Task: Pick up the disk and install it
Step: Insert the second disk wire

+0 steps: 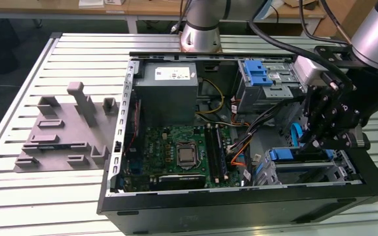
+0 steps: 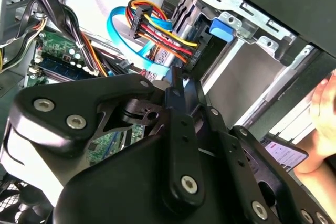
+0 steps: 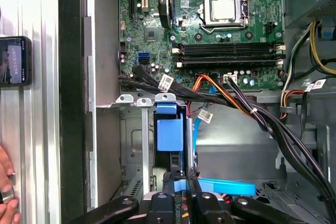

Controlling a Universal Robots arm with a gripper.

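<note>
the gripper (image 1: 325, 142) is low inside the open computer case (image 1: 241, 201), over the drive cage (image 3: 142, 129). its fingers are pinched narrow on the disk (image 3: 170, 134), edge-up in the cage slot. judged step: install, seating. next calls for a straight push, clear of the cables (image 3: 252, 114).

The first wrist view looks down into an open computer case (image 3: 73, 103). A green motherboard (image 3: 173, 30) holds a filled processor socket (image 3: 224, 10) and black memory slots (image 3: 228, 53). Black, orange and yellow cables (image 3: 262, 119) run across it. The disk (image 3: 170, 132), with its blue carrier, sits in a metal bay (image 3: 137, 129). The gripper (image 3: 179, 184) has its fingers close together at the disk's end. A phone (image 3: 14, 61) and a hand (image 3: 6, 182) lie outside the case.
</note>
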